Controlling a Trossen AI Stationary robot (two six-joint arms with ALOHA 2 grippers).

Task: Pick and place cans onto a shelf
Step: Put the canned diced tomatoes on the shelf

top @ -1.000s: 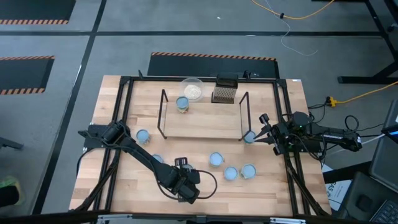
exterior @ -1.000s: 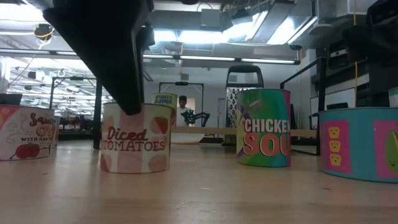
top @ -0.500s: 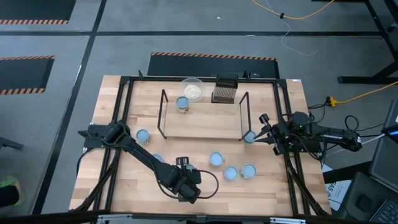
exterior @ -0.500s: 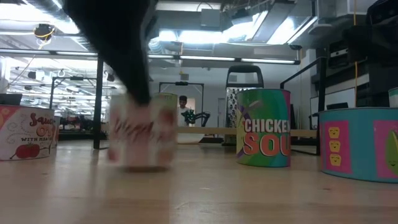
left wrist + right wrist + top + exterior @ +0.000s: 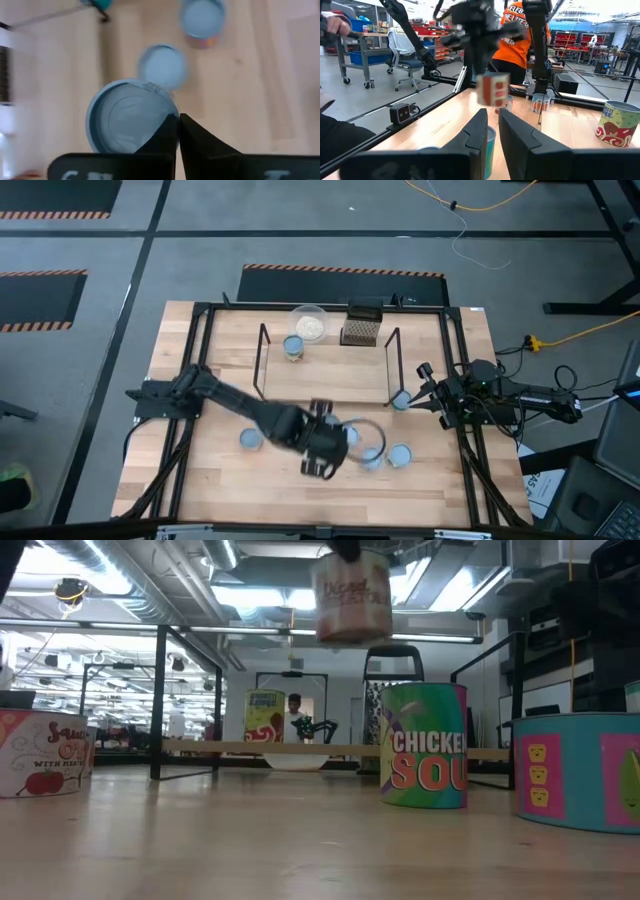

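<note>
Can in transit (image 5: 351, 595): a diced-tomatoes can, held clear of the table by the left gripper (image 5: 322, 442), fingers closed on it from above.
Position: front-centre of the table, at about 6 o'clock from the shelf (image 5: 325, 376).
Neighbours: loose cans (image 5: 400, 455) just at 3 o'clock of the held one; another (image 5: 250, 440) at 9 o'clock.
Shelf load: one can (image 5: 293, 346) at its 11 o'clock corner.
Right gripper (image 5: 421, 388): at the shelf's 4 o'clock corner, fingers nearly together, a teal can (image 5: 490, 145) just ahead of them.
</note>
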